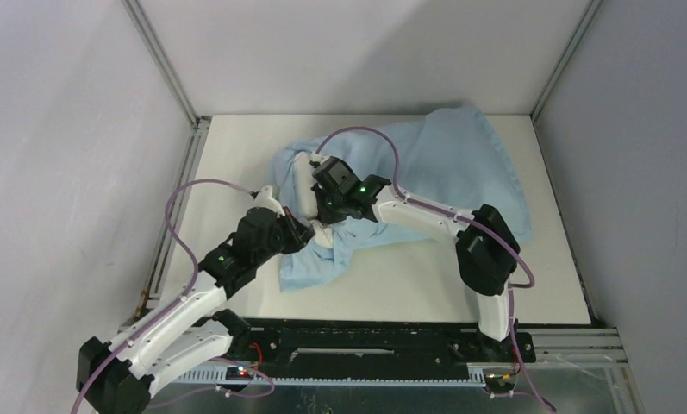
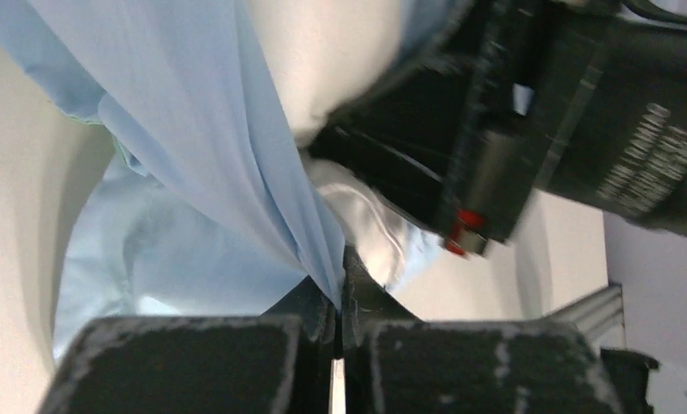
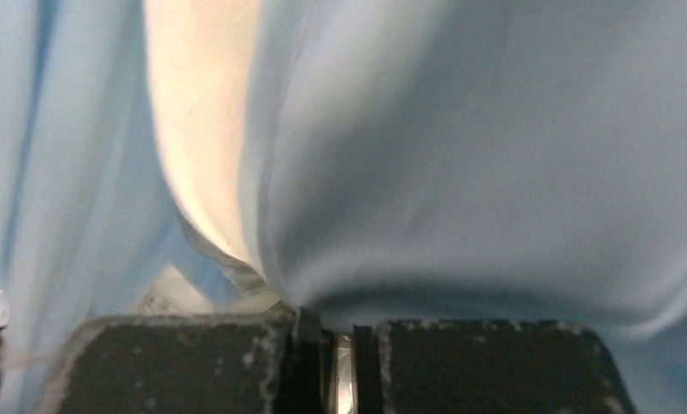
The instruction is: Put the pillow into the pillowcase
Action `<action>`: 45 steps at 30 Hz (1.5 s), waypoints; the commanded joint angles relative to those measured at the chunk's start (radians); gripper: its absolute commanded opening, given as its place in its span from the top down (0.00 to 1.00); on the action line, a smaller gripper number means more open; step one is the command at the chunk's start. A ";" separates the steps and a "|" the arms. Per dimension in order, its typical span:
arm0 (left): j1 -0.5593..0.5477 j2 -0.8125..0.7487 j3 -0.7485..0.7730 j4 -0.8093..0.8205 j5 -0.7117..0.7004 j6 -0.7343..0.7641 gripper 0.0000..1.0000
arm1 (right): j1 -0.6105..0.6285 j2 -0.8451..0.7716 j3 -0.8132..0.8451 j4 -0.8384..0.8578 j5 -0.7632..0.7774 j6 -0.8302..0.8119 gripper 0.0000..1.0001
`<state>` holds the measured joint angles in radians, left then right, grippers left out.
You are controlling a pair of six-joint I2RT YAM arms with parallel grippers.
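The light blue pillowcase (image 1: pixel 443 164) lies crumpled from the table's middle to its back right. The white pillow (image 1: pixel 302 185) shows only as a strip among the folds at the case's left end; most of it is hidden. My left gripper (image 1: pixel 301 231) is shut on a fold of the pillowcase (image 2: pixel 236 172), pinched at its tips (image 2: pixel 340 293). The pillow (image 2: pixel 322 52) bulges just beyond. My right gripper (image 1: pixel 327 203) is shut on the pillowcase's edge (image 3: pixel 495 155) right beside the pillow (image 3: pixel 197 129), its jaws (image 3: pixel 327 323) closed under the cloth.
The white table (image 1: pixel 426 285) is walled by grey panels on the left, back and right. My right gripper's black body (image 2: pixel 495 129) is close in front of the left one. Purple cables (image 1: pixel 370 134) arc over the cloth.
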<state>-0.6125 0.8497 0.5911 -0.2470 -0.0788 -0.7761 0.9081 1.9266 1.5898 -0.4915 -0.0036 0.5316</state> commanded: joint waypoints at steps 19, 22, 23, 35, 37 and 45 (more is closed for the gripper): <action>0.020 -0.102 0.018 0.066 0.021 -0.126 1.00 | -0.021 -0.233 -0.140 0.199 -0.101 0.021 0.63; 0.026 -0.124 0.003 0.053 0.005 -0.122 1.00 | -0.017 -0.271 -0.070 0.131 -0.084 -0.008 0.53; 0.028 -0.127 0.002 0.050 0.007 -0.118 1.00 | -0.010 -0.280 -0.053 0.119 -0.069 -0.019 0.52; 0.049 -0.131 0.186 0.017 0.015 -0.074 1.00 | 0.024 -0.042 -0.119 0.051 0.136 -0.047 0.62; 0.043 -0.118 0.243 0.022 0.042 -0.069 1.00 | 0.018 0.029 -0.149 0.052 0.130 -0.029 0.63; 0.035 -0.052 0.164 0.136 0.092 -0.115 1.00 | -0.030 -0.130 -0.238 0.105 0.014 0.022 0.59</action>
<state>-0.5758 0.7986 0.7273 -0.3500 -0.0349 -0.8574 0.9146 1.8980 1.4132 -0.2779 0.0322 0.5320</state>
